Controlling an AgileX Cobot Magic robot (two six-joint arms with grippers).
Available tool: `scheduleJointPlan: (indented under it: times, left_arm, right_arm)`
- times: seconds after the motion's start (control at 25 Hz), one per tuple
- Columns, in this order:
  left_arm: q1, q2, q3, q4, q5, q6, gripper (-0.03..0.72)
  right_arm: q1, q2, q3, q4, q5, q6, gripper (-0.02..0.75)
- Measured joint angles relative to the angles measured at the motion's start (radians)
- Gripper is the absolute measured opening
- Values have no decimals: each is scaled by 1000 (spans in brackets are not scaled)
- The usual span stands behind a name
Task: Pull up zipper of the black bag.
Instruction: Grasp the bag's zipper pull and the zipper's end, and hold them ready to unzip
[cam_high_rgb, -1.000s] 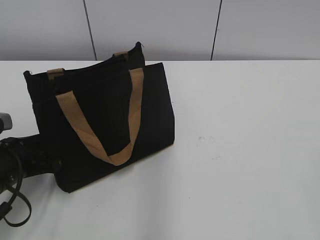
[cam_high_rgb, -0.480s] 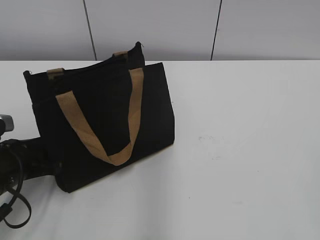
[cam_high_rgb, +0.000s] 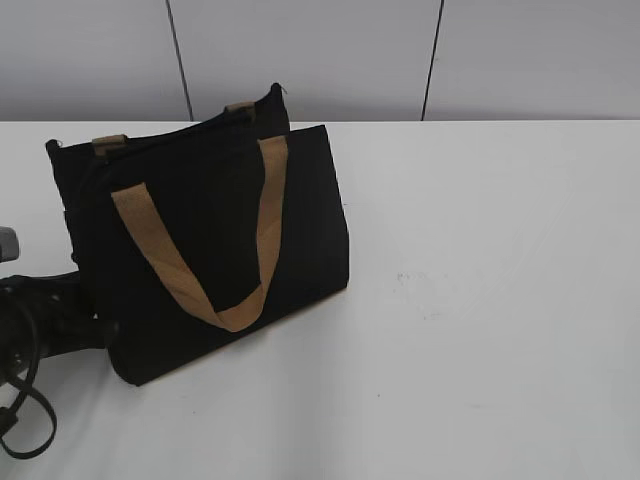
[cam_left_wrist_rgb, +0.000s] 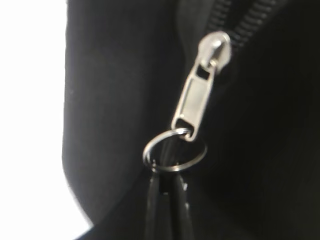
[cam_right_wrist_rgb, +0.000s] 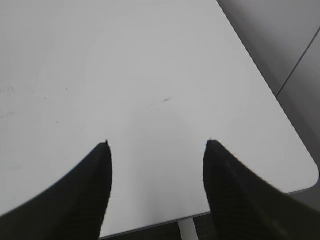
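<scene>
The black bag (cam_high_rgb: 210, 215) stands on the white table at the left, with a tan strap handle (cam_high_rgb: 160, 255) hanging down its front. In the left wrist view the bag's fabric (cam_left_wrist_rgb: 115, 90) fills most of the frame. The zipper's silver pull tab (cam_left_wrist_rgb: 196, 97) hangs from the slider, with a ring (cam_left_wrist_rgb: 175, 152) at its end. My left gripper (cam_left_wrist_rgb: 167, 170) is shut on that ring, fingertips pinched together. In the exterior view the gripper and pull are hidden behind the bag's left end. My right gripper (cam_right_wrist_rgb: 157, 145) is open and empty above bare table.
The white table (cam_high_rgb: 480, 260) stretches to the right of the bag. My left arm (cam_high_rgb: 40, 325) with a looped cable lies at the lower left. The right wrist view shows the table's rounded corner (cam_right_wrist_rgb: 307, 175). A grey panelled wall stands behind.
My left gripper has closed at the bag's left end. The bag has barely moved.
</scene>
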Motion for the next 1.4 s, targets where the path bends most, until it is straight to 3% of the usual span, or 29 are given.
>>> scheduleJointPlan:
  times: [0.28, 0.48, 0.8, 1.04, 1.4]
  left_arm:
    - [0, -210, 130, -78, -11, 0, 25]
    - [0, -450, 127, -92, 18, 0, 25]
    - [0, -773, -75, -78, 573, -3, 25]
    - [0, -837, -237, 38, 939, -3, 25]
    - [0, -858, -343, 60, 1105, -3, 25]
  right_arm:
    - [0, 0, 0, 0, 0, 0, 454]
    - [0, 0, 0, 0, 0, 0, 454]
    - [0, 0, 0, 0, 0, 0, 454]
    - [0, 0, 0, 0, 0, 0, 454]
    - [0, 0, 0, 0, 0, 0, 454]
